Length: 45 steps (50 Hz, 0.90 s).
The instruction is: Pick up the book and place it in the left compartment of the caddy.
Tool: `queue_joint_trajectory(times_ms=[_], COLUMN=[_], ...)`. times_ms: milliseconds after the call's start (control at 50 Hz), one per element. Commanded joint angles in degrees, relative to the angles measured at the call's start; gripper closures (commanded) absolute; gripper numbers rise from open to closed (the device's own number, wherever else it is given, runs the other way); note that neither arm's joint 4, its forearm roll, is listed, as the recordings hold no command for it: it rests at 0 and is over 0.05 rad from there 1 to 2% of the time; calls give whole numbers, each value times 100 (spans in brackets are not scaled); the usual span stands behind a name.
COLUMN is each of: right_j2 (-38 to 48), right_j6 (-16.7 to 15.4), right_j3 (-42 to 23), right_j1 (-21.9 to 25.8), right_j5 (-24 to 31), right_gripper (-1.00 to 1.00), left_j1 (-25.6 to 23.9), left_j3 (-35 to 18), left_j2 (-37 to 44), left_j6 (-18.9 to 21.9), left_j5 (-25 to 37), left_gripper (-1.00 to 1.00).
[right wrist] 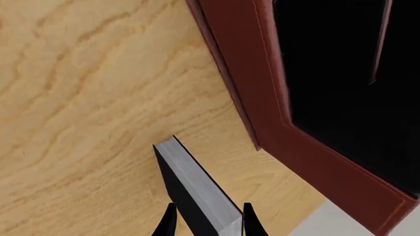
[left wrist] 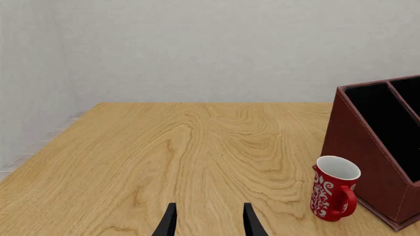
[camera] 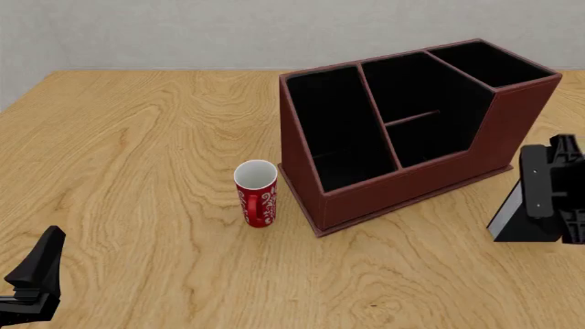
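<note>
The book, black-covered with a pale page edge, stands on edge between my right gripper's fingers, which are still open. In the front view the book and right gripper are just right of the caddy, near the table's right edge. The caddy's left compartment is long, black-lined and holds nothing. I cannot tell whether the book's lower edge touches the table. My left gripper sits at the near left, open with nothing between its fingers.
A red-and-white mug stands upright just left of the caddy's front corner, also seen as the mug beside the caddy in the left wrist view. The caddy's wall is close to the book.
</note>
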Motion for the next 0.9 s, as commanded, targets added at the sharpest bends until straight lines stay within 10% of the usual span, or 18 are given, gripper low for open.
queue_joint_trajectory(times_ms=[20,480,500,900], right_j2=[247,467,450,140], right_j6=[-5,127,141,252], right_j3=[94,285,290,375], right_j1=[-61,-83,-48,36], right_j5=[-215,-369,-378,-58], right_gripper=[-100,-100,100,100], left_j1=[0,0,0,0], left_j3=[0,0,0,0], left_j2=[0,0,0,0], left_j6=[0,0,0,0], left_j5=[0,0,0,0], left_gripper=[-100,-100,-100,-100])
